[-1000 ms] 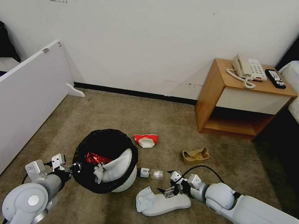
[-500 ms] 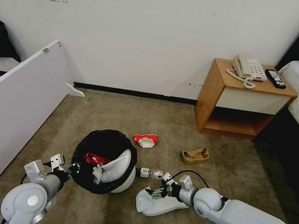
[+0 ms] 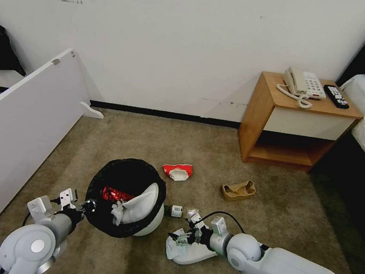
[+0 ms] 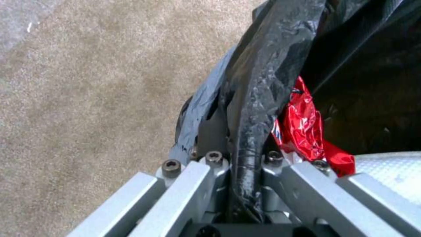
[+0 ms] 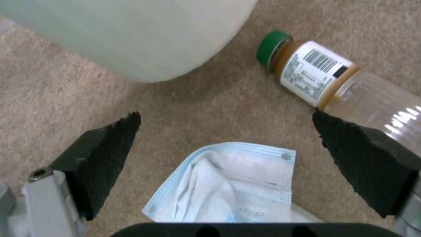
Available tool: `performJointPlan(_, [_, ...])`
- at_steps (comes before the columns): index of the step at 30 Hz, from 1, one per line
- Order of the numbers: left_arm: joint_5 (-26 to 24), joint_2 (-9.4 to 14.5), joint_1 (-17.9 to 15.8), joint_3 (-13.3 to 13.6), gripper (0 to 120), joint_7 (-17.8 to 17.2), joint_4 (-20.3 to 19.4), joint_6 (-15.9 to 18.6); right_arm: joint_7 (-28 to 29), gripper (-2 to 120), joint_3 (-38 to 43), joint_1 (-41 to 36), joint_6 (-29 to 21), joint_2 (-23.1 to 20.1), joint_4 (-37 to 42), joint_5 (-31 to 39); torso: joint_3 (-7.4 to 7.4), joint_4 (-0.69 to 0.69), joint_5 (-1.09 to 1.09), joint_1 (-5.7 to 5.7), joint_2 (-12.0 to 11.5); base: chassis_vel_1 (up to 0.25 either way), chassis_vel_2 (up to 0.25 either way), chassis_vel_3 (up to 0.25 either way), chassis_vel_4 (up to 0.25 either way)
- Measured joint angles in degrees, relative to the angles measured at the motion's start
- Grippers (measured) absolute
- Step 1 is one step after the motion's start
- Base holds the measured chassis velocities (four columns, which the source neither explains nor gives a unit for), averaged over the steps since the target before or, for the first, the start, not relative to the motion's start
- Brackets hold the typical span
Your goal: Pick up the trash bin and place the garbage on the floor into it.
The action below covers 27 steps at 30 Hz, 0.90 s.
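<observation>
Carpeted floor (image 3: 147, 137) with litter, trash bin (image 3: 125, 196) held by the left gripper (image 4: 245, 171), fingers clamped on its bagged rim. Right gripper (image 5: 228, 164) hangs fingers wide, empty, over the face mask (image 5: 232, 184) on the slipper (image 3: 197, 254), bin just beyond, bottle (image 5: 333, 85) alongside.

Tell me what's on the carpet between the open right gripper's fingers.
In the right wrist view, a crumpled blue face mask lies between the right gripper's open fingers, with bare carpet beyond it. A bottle sits beside one finger.

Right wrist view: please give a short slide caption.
Open right claw above a face mask, bottle beside it.
</observation>
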Motion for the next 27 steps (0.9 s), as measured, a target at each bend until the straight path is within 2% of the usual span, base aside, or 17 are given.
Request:
performJointPlan(16, [0.10,0.17,0.41,0.08,1,0.02,-0.24,0.02,2.88,100,0.48,-1.93,-0.09,-0.93,1.78,2.89,0.00,0.00,0.00,0.00,0.00,0.000,0.000,0.000,0.000])
performJointPlan(21, [0.39,-0.11,0.40,0.26,1,0.04,-0.25,0.03,5.13,100,0.48,-2.34,-1.02,-1.44,3.55,6.47,0.00,0.00,0.00,0.00,0.01,0.000,0.000,0.000,0.000])
performJointPlan(25, [0.45,-0.12,0.52,0.13,1,0.06,-0.40,0.04,10.00,100,0.50,-2.68,-3.02,-1.15,5.86,15.11,0.00,0.00,0.00,0.00,0.00,0.000,0.000,0.000,0.000])
performJointPlan(27, [0.45,-0.13,0.56,0.12,1,0.07,-0.46,0.04,11.04,100,0.52,-2.68,-3.34,-0.86,6.24,17.19,0.00,0.00,0.00,0.00,0.00,0.000,0.000,0.000,0.000])
